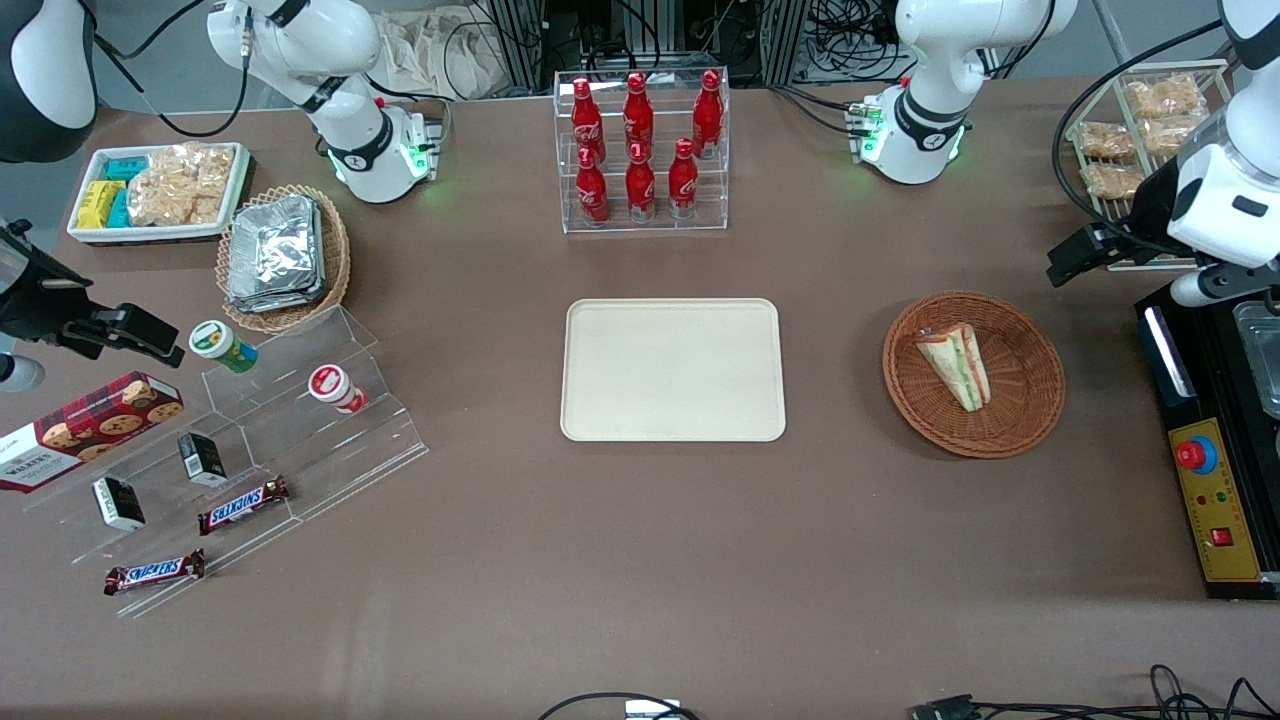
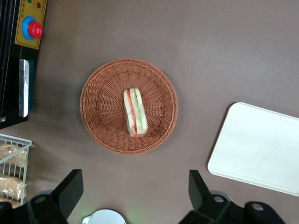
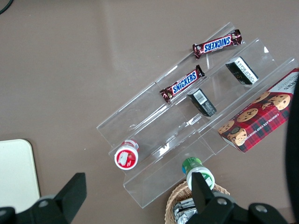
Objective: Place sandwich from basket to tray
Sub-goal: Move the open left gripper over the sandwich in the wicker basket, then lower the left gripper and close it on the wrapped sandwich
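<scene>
Surface [image 1: 640, 560] is carrying everything. Tray [image 1: 672, 369] is sitting mid-surface, nothing on it, well apart from the basket [image 1: 1030, 400], which is lying toward the working arm's end. Sandwich [image 1: 955, 364] is lying in the basket, roughly centred, filling stripes showing along its edge. Pincer [image 2: 133, 189] is hovering high above the surface beside the basket, fingers [image 2: 70, 189] spread wide, gripping nothing.

Step in hand looks like the approach, nothing picked yet. To do it well: the arm is needing to centre over the sandwich [image 2: 135, 112], turn the wrist so the fingers are straddling the two bread faces across the short width, then descend straight. Closing should be gentle; bread probably squashes. Basket [image 2: 98, 88] is light wicker, so it may be lifting with the sandwich if a finger snags the weave.
</scene>
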`<state>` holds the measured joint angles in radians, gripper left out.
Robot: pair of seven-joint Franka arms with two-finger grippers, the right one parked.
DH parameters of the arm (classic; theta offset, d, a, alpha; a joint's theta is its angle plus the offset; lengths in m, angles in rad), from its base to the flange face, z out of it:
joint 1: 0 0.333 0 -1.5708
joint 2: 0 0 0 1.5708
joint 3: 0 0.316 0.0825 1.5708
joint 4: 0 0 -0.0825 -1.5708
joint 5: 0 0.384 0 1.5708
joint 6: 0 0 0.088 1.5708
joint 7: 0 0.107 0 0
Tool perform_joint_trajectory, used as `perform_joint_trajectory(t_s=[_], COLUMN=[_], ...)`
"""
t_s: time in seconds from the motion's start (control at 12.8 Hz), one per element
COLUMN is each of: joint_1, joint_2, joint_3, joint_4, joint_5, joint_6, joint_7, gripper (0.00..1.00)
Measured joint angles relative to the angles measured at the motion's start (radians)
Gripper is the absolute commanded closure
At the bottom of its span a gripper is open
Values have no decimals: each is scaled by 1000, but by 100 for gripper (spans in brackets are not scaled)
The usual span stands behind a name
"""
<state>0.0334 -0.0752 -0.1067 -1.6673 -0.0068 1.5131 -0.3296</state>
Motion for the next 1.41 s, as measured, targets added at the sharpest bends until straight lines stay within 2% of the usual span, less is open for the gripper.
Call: perform_joint_trajectory(t_s=[0.31, 0.55, 0.86, 1.1, 1.41], joint_1=[14, 21, 29, 25, 18], joint_2=[2, 3, -89, -120, -73], joint_3=[1, 27, 93, 89, 42], joint_4=[0, -63, -368, -555, -780], joint_5=[0, 2, 4, 4, 4], joint_6=[-15, -2, 240, 408, 736], joint_7=[0, 0, -3, -89, -197], gripper=[0, 0, 0, 0, 0])
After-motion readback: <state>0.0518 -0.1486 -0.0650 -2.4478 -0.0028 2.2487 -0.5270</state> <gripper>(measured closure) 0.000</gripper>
